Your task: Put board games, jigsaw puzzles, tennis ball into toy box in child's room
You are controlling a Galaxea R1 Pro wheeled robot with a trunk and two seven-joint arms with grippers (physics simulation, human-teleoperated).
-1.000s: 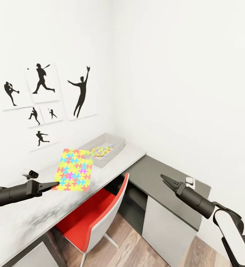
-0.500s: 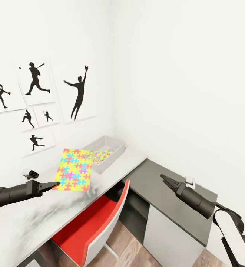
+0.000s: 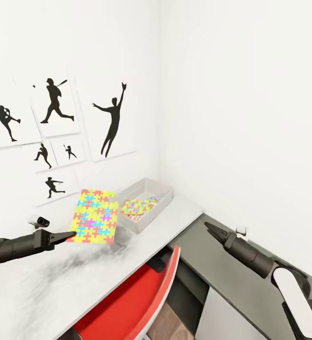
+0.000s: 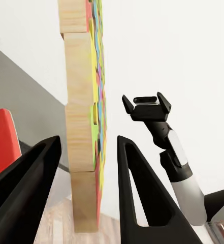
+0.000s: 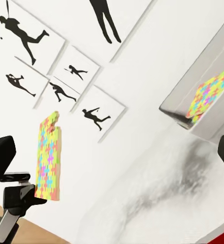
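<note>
My left gripper (image 3: pixel 72 234) is shut on the lower corner of a jigsaw puzzle (image 3: pixel 93 216), a neon square held upright above the pale grey part of the table (image 3: pixel 28 288). In the left wrist view its wooden edge (image 4: pixel 80 127) stands between the two black fingers. The grey toy box (image 3: pixel 152 216) sits on the table at the wall corner, just right of the held puzzle, with a second jigsaw puzzle (image 3: pixel 138 207) lying inside. My right gripper (image 3: pixel 207 226) hovers open and empty over the dark grey top (image 3: pixel 222 278); it also faces the left wrist camera (image 4: pixel 146 100).
A red chair (image 3: pixel 141 297) is tucked under the table in front of me. A small white camera is mounted on my right wrist, and a small grey one on my left wrist. Baseball silhouettes (image 3: pixel 56 101) hang above.
The whole view has shifted: the table, toy box and chair now sit closer and further right. Both arms keep their pose, the puzzle still in the left gripper.
</note>
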